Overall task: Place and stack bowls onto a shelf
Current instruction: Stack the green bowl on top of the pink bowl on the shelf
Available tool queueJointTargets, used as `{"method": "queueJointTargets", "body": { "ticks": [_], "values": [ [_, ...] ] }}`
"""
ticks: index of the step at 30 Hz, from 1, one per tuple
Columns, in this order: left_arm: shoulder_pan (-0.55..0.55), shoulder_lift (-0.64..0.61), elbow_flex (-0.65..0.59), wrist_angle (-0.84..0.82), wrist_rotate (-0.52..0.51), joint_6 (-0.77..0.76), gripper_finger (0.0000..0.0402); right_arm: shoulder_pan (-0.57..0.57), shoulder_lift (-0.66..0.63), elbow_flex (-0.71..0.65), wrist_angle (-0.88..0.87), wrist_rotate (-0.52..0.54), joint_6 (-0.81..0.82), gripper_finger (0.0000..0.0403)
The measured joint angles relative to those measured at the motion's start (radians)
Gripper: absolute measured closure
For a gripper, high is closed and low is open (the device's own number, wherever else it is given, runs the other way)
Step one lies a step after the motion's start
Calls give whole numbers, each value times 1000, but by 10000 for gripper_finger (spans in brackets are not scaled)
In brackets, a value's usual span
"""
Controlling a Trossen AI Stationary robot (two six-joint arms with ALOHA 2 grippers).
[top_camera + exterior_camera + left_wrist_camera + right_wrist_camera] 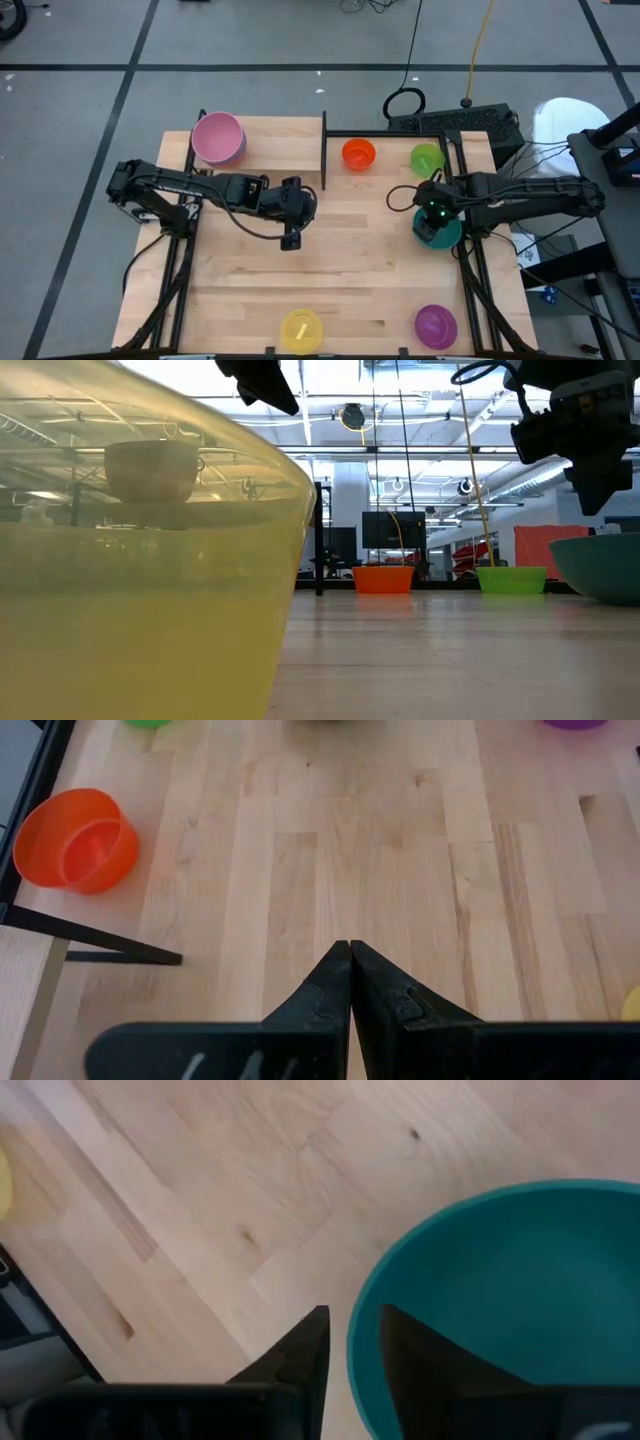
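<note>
While the right hand (352, 1342) is poised above the rim of the small round teal plastic bowl (443, 231) near the right edge of the butcher-block wooden tabletop (350, 270), its fingers parted with a narrow gap, the bowl is sitting flat on the wood. Over the middle of the tabletop, the left hand (350, 970) is hovering with its two dark fingers pressed together and holding nothing. Along the far edge, the small orange plastic bowl (358, 153) is sitting just right of the thin black metal upright (323, 150), with the small green plastic bowl (426, 157) farther right. At the far left corner, on the pale wood shelf board (270, 150), the pink plastic bowl (217, 137) is resting. Near the front edge, the yellow plastic bowl (301, 329) and the purple plastic bowl (436, 325) are standing well apart.
</note>
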Motion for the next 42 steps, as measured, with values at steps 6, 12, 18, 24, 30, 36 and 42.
{"method": "queueJointTargets", "body": {
  "ticks": [6,12,18,24,30,36,42],
  "values": [
    [0,0,0,0,0,-3,392,0,37,0,9,0,-2,313],
    [0,0,0,0,0,-2,392,0,81,0,31,1,-26,314],
    [0,0,0,-1,1,-2,392,0,128,0,48,1,-30,314],
    [0,0,0,-2,2,-2,392,0,185,0,49,6,-57,314],
    [0,0,0,-2,2,-2,392,0,248,0,65,8,-123,314],
    [0,0,0,-8,3,-1,392,0,304,0,118,10,-213,324],
    [0,0,0,-9,4,1,392,0,335,1,221,18,-303,392]
  ]
}}
